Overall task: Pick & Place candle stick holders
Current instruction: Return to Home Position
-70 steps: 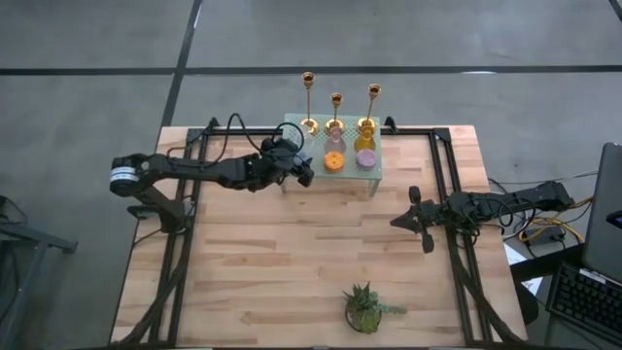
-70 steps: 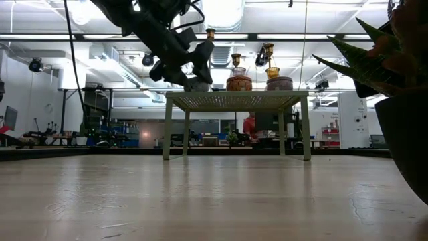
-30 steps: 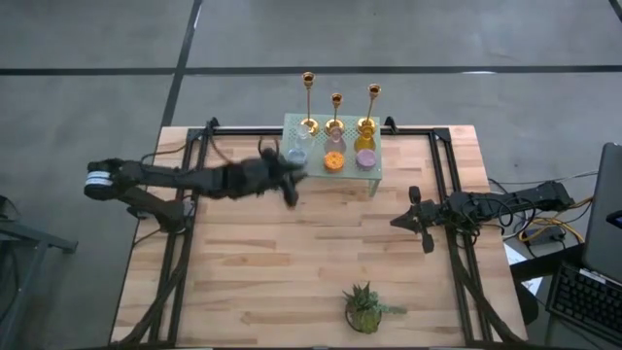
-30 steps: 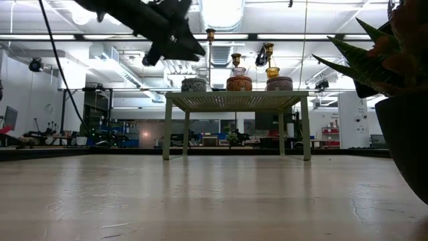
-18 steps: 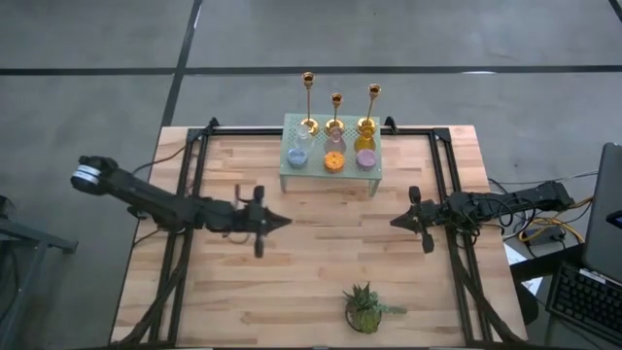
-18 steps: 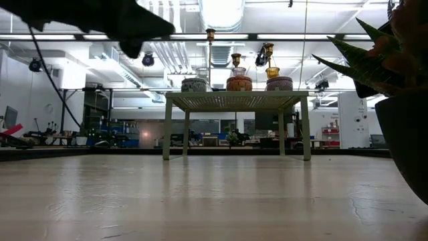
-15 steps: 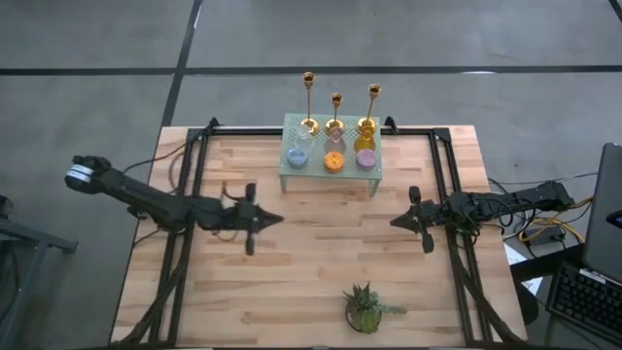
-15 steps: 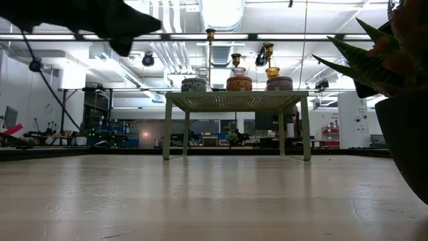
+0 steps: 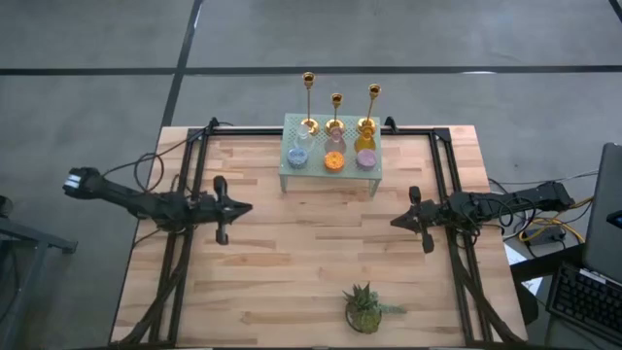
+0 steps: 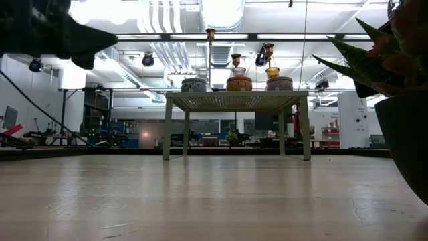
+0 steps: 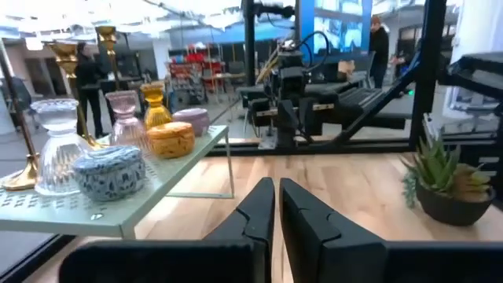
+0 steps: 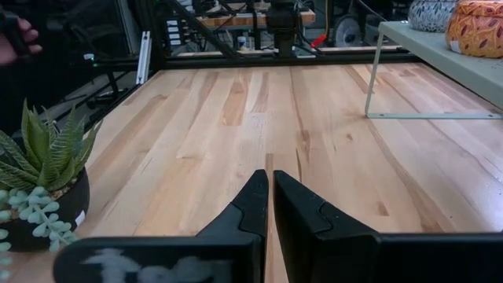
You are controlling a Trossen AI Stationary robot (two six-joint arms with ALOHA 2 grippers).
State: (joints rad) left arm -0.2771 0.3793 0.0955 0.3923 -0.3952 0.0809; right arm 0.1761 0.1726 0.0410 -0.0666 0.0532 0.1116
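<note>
I am holding my left arm (image 9: 146, 204) stretched out over the left side of the worktop (image 9: 311, 253), its jaws pressed together on nothing. My right arm (image 9: 486, 206) is lying at the right side, jaws likewise closed and empty. The three candlesticks (image 9: 335, 109) are standing in a row along the back of the small shelf (image 9: 313, 167), well apart from both arms, with round candles (image 9: 333, 160) sitting in front of them and a potted plant (image 9: 364, 309) near the front edge
</note>
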